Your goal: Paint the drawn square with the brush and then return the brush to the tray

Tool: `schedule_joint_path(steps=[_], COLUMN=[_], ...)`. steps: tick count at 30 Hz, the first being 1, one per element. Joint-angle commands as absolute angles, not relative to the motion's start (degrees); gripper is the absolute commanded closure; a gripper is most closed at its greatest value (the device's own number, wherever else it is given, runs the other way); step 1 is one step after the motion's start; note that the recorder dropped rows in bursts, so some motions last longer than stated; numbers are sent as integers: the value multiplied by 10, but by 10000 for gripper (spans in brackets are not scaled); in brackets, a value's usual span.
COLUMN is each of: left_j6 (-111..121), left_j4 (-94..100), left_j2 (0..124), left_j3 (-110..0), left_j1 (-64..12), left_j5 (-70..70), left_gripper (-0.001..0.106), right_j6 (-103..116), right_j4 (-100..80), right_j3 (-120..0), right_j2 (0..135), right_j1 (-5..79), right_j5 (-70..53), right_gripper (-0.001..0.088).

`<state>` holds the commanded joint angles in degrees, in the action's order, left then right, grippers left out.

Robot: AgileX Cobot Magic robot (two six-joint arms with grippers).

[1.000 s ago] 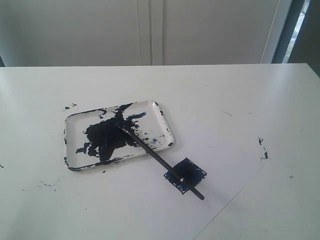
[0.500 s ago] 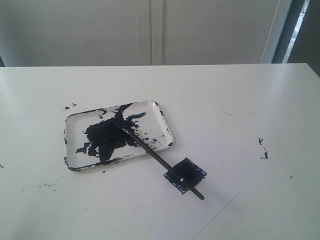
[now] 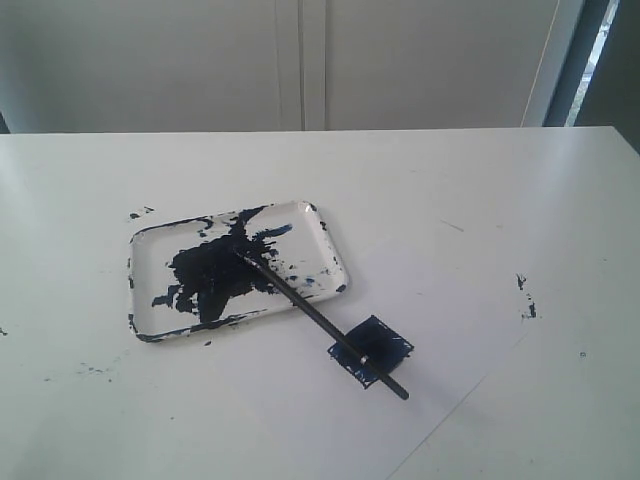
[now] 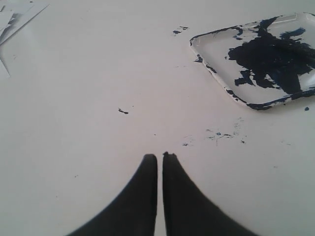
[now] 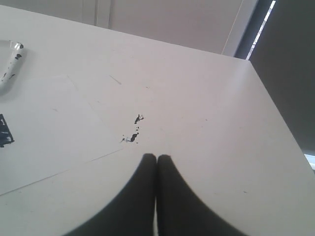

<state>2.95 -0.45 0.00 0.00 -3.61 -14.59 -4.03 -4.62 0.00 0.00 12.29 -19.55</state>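
The tray (image 3: 320, 230) lies left of centre on the table, smeared with a big dark blue blotch. The brush (image 3: 318, 318) lies slanted, its tip in the tray's paint and its handle end resting across the drawn square (image 3: 385, 340), which is smeared dark blue. Neither gripper shows in the exterior view. My left gripper (image 4: 160, 156) is shut and holds nothing, well away from the tray (image 4: 209, 69). My right gripper (image 5: 156, 157) is shut and holds nothing over bare table; an edge of the square (image 5: 4, 132) and the tray's rim (image 5: 12, 61) show at that view's border.
A white paper sheet (image 3: 440, 330) lies under the square. Small paint specks (image 3: 525, 295) mark the table to the right, also seen near the right gripper as specks (image 5: 134, 132). More specks (image 3: 95, 372) lie front left. The table's far edge meets a white wall.
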Motion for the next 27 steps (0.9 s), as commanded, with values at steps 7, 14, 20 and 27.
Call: schedule_joint_path(steps=[7,14,20,27], left_j6=[30,30,30,28], left_j4=[-4,-4,-4,-4], left_j2=[0,0,0,0], left_j3=[0,0,0,0], left_j1=[-36,-36,-16,30], left_j5=[-146,-143,-140,-140], left_gripper=[939,939,939,939], right_j6=[-40,-40,-40,-40], right_j4=[-46,-46,-46,-46], right_j3=[0,0,0,0], right_j2=[0,0,0,0], right_j1=[123,123,123,123], right_j5=[-196,-196,-196,-196], right_gripper=[868,868,868,868])
